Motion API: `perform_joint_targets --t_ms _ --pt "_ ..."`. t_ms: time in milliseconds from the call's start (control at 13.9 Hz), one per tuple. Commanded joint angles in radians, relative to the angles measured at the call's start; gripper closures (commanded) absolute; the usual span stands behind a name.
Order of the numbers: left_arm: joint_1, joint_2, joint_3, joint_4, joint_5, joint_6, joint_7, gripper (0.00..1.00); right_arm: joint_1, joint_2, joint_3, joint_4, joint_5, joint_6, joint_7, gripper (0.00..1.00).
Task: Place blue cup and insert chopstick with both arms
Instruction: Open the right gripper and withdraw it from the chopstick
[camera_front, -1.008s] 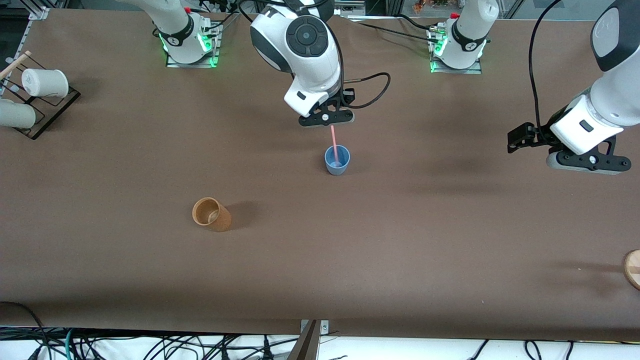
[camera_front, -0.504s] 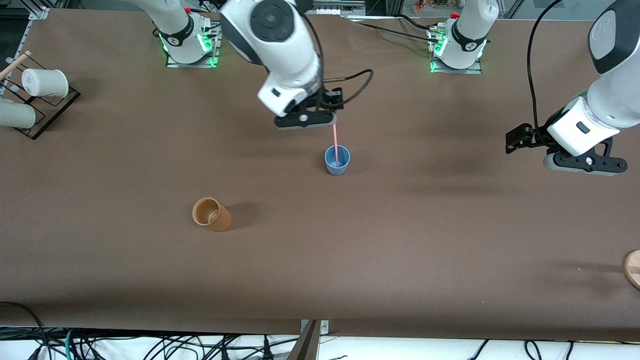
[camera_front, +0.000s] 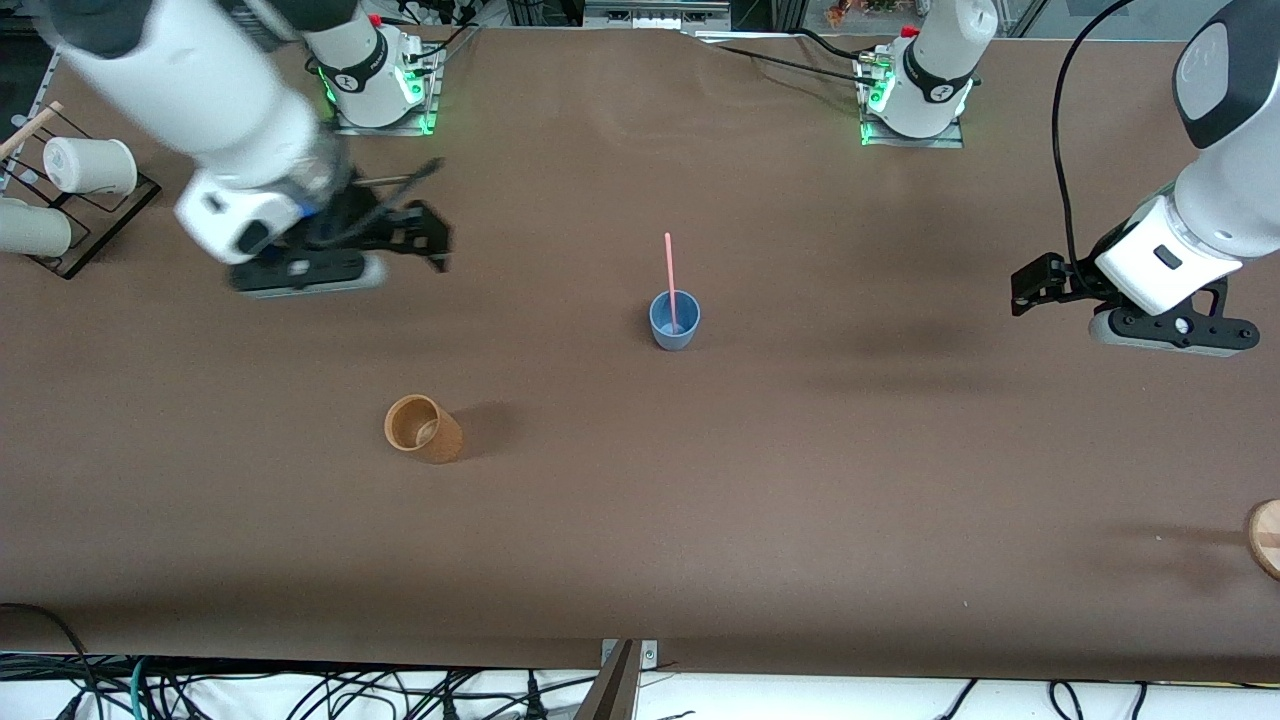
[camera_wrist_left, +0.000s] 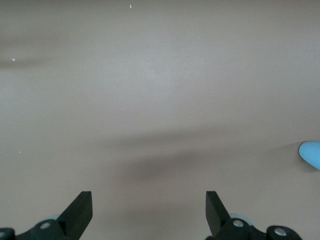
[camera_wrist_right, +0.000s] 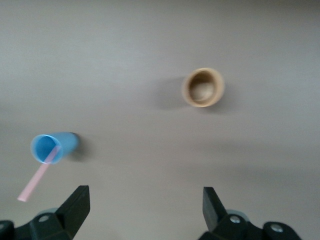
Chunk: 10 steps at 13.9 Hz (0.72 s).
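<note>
- Standing nearest the front camera, a small orange-brown tapered cup (camera_front: 423, 428) rests on the brown table (camera_front: 700, 520), at about eight o'clock from the blue cup and well apart from it; it looks like a spare, not part of this job.
- A small plain light-blue tapered cup (camera_front: 674, 320) stands upright near the table's middle, apparently set there as the holder.
- A thin straight pink chopstick (camera_front: 670, 275) stands in it, leaning on the rim toward twelve o'clock, so the insertion looks done.
- The left gripper (camera_front: 1165, 328) hangs over bare table at three o'clock from the cup, fingers apart, waiting.
- The right gripper (camera_front: 305, 272) is at ten o'clock, fingers apart, empty.
- No writing or labels are readable.
</note>
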Motion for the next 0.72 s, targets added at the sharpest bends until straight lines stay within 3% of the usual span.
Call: perform_joint_targets --t_ms 0,144,648 --pt "-0.007 0.006 -0.001 0.013 -0.006 0.002 0.017 0.0 -0.059 -0.136 -0.018 -0.127 -0.005 -0.008 -0.191 0.0" --pt "-0.005 0.003 -0.026 0.015 -0.006 0.002 0.014 0.0 -0.064 -0.162 -0.065 -0.138 -0.005 -0.031 -0.277 0.0" --pt "-0.004 0.001 -0.032 0.015 -0.006 -0.003 0.017 0.0 -0.065 -0.177 -0.081 -0.134 -0.025 -0.086 -0.269 0.0"
